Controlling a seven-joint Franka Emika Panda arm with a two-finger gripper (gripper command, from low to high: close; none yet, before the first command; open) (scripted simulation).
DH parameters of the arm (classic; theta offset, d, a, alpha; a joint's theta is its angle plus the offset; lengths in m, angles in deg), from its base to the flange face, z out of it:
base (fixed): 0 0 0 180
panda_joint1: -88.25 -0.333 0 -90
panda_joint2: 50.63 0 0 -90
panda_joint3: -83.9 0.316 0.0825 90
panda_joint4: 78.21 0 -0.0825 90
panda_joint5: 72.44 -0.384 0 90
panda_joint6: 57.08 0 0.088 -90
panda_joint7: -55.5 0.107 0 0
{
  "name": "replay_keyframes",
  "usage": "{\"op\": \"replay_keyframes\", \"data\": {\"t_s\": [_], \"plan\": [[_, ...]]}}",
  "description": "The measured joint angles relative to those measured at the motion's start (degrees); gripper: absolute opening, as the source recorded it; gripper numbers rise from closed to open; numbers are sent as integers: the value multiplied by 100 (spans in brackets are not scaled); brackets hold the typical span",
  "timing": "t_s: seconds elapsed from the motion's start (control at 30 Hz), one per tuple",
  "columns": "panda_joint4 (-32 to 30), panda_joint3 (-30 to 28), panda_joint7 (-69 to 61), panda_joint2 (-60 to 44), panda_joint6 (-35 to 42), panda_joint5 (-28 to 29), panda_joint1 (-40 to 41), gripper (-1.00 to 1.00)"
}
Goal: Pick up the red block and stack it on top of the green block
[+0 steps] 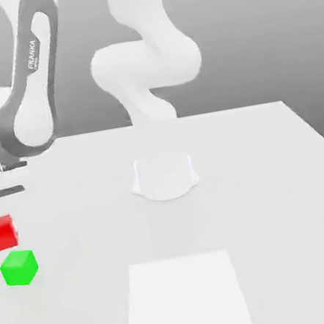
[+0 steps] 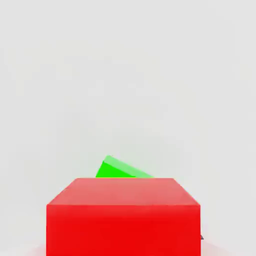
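The red block [image 1: 0, 233] is a small plain cube at the exterior view's left edge. The green block [image 1: 20, 267] sits just below it on the white worktop [image 1: 275, 198].

The white arm [image 1: 144, 56] bends over toward the exterior view's left.

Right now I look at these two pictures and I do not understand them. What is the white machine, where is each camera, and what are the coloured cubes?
The white machine is a robot arm bolted to a pale table. One picture comes from a camera standing off the arm; the other from a camera on its hand. On the table, at the exterior view's left, lie a red block and a green block, close together, not stacked. The hand camera sees the red block very near, with the green block partly hidden behind it.
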Motion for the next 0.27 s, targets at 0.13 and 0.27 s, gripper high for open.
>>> {"op": "replay_keyframes", "data": {"t_s": [0.13,0.27], "plan": [[17,451,-543,-454,-294,-754,312,-100],[19,570,-657,-551,-359,-913,402,100]]}}
